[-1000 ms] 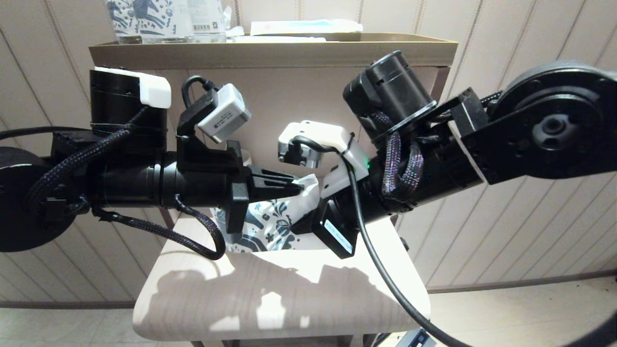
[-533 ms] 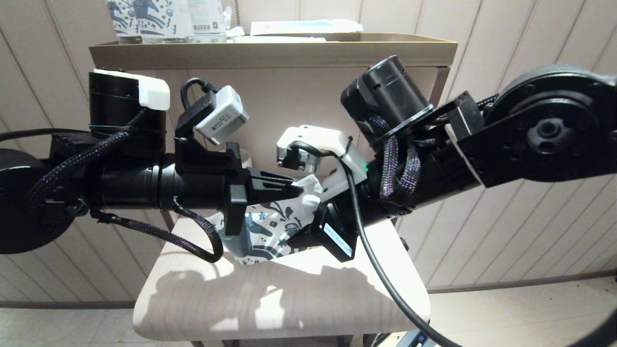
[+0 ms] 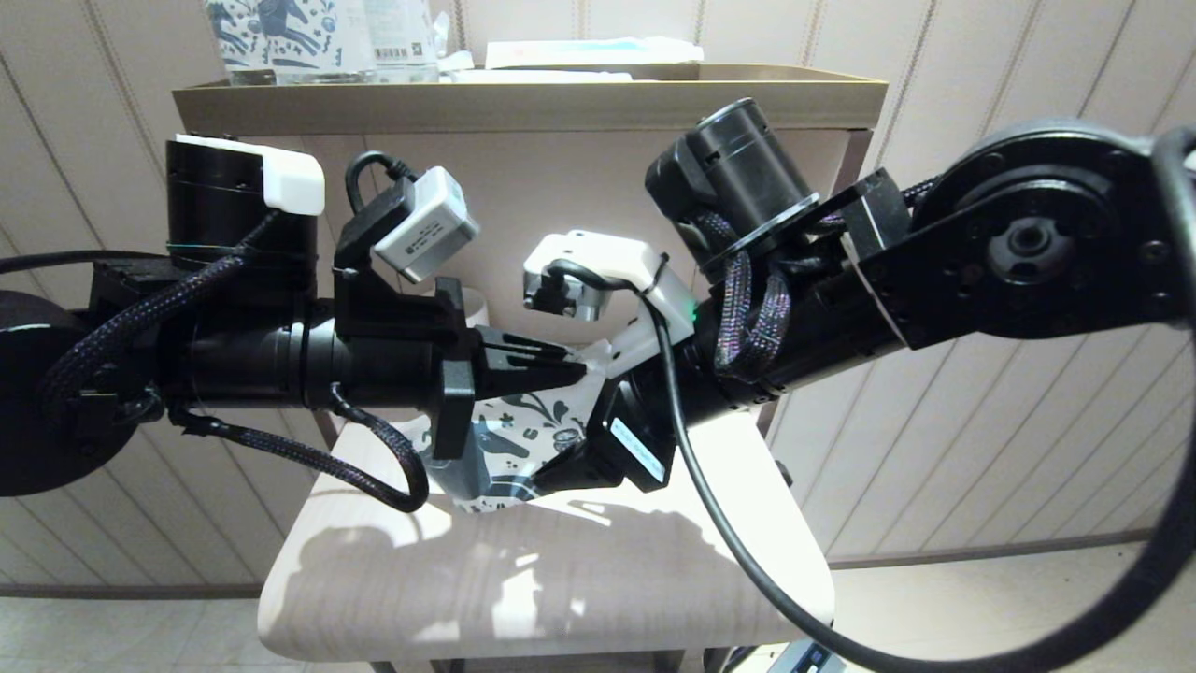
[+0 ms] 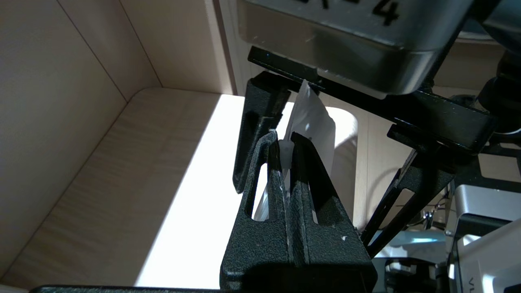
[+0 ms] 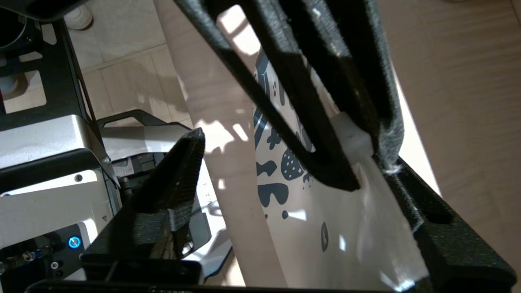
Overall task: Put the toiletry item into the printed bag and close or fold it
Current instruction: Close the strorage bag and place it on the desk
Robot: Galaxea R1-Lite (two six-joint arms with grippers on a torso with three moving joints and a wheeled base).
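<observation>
The printed bag hangs above the small table, white with dark blue shapes. My left gripper comes in from the left and is shut on the bag's white slider tab at the top edge. In the right wrist view the same tab sits pinched between those black fingers. My right gripper reaches in from the right, open wide, with one finger against the bag's edge and the other well clear of it. The toiletry item is hidden from every view.
A raised beige shelf behind the arms carries upright horse-printed packs and flat white boxes. A sliver of the white mug shows behind my left gripper. Panelled walls close in both sides.
My right arm has barely moved, but its gripper has opened. The bag hangs much as it did before. The left gripper has kept its grip.
</observation>
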